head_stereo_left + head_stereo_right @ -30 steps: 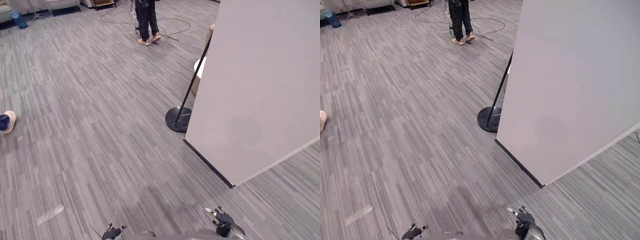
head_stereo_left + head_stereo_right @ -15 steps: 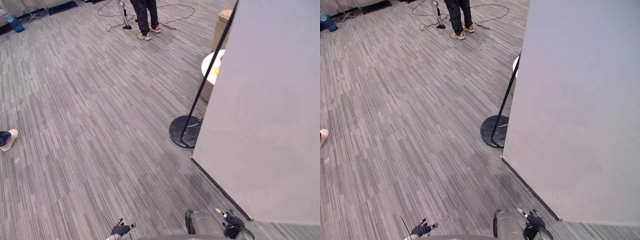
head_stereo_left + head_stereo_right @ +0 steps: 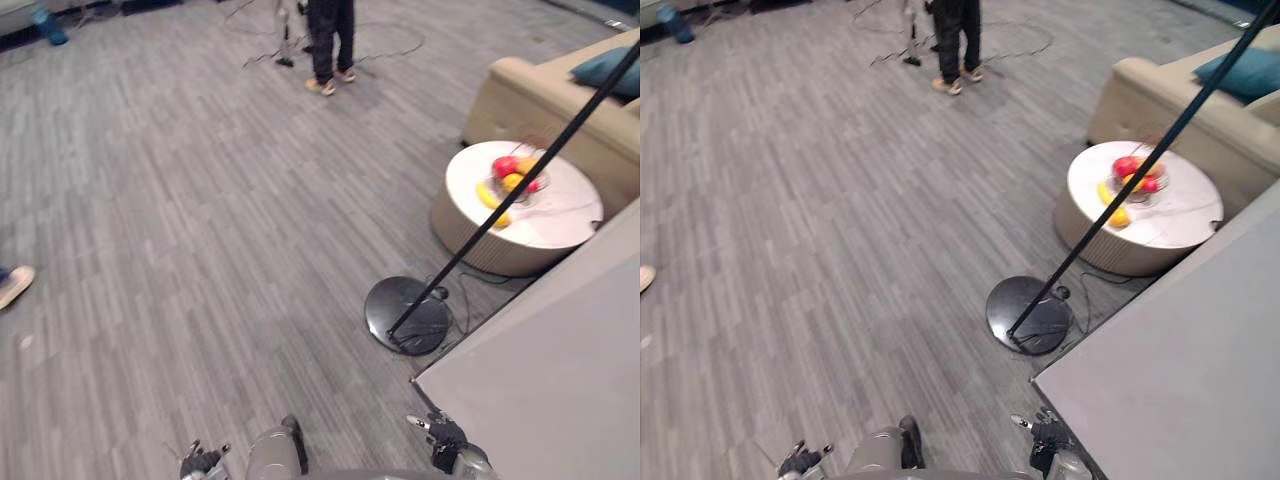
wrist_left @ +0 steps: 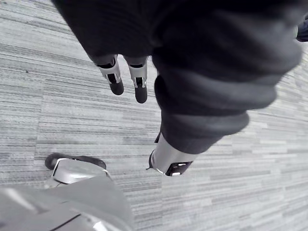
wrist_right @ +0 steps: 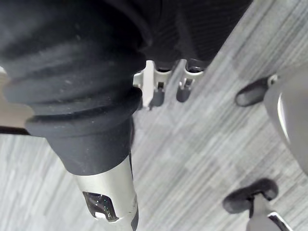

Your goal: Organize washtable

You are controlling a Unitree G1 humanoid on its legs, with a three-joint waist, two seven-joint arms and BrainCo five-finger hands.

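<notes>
G1 hands up close, same silver-and-black look as ever

Head view has the left hand (image 3: 203,463) at 7 o'clock and the right hand (image 3: 445,443) at 5 o'clock, both mostly dark with small silver bits poking out. From the wrist cams each one has a fat black ribbed cover (image 4: 207,82), kinda like a rubber bellows. The fingers (image 4: 113,77) are silver with slotted cutouts and rounded black tips, and there's a smooth silver thumb (image 4: 166,156) set off to the side. The right thumb (image 5: 108,190) has a small dark inset near its end.
</notes>
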